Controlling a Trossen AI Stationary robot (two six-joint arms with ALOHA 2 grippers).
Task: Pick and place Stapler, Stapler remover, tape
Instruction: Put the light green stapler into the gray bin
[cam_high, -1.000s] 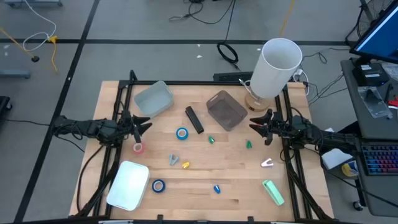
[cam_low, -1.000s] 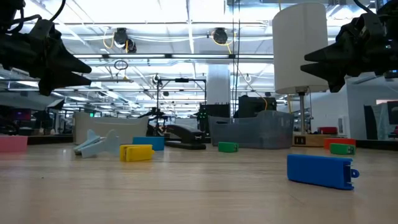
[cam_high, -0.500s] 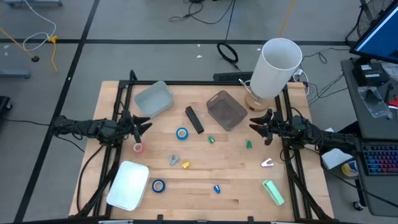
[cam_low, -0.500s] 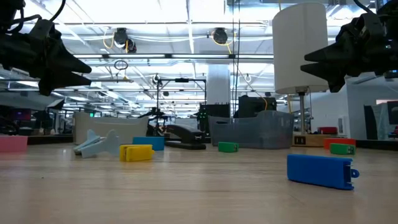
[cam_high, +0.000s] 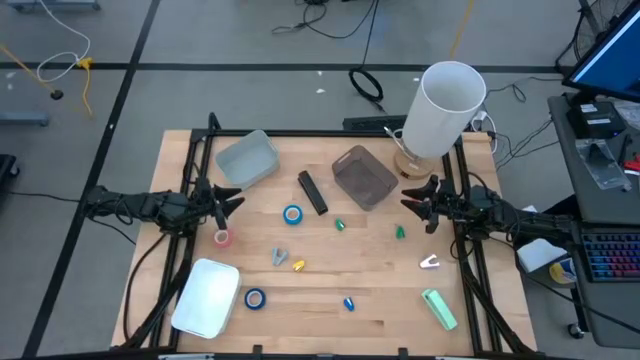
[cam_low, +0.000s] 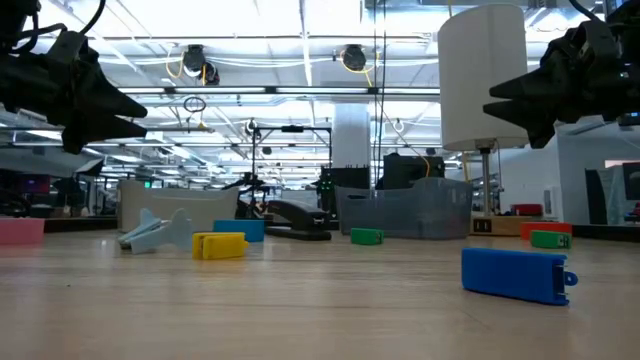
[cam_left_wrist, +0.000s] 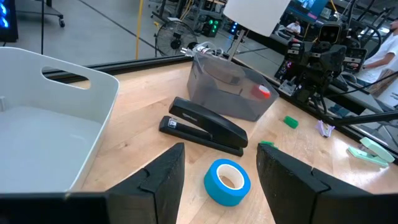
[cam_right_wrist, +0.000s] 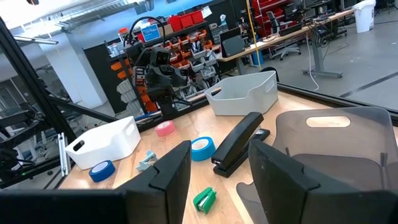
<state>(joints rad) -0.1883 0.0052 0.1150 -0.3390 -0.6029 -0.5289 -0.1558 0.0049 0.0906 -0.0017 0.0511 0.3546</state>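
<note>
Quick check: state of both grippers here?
Left gripper: open, holding nothing, at the table's left edge.
Right gripper: open, holding nothing, at the table's right edge.

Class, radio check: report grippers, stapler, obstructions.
Left gripper open, idle at table's left edge. Right gripper open, idle at right. Stapler untouched, mid-table. Nothing blocking.

Wooden table (cam_high: 380, 285) at centre frame, ringed by grey floor. Pale blue-grey bin (cam_high: 247, 159) toward the table's upper left, dark grey bin (cam_high: 364, 177) at upper centre, white bin (cam_high: 206, 297) at lower left. Tall white cylinder (cam_high: 445, 108) upper right. Keyboard (cam_high: 607, 262) at far right edge.
</note>
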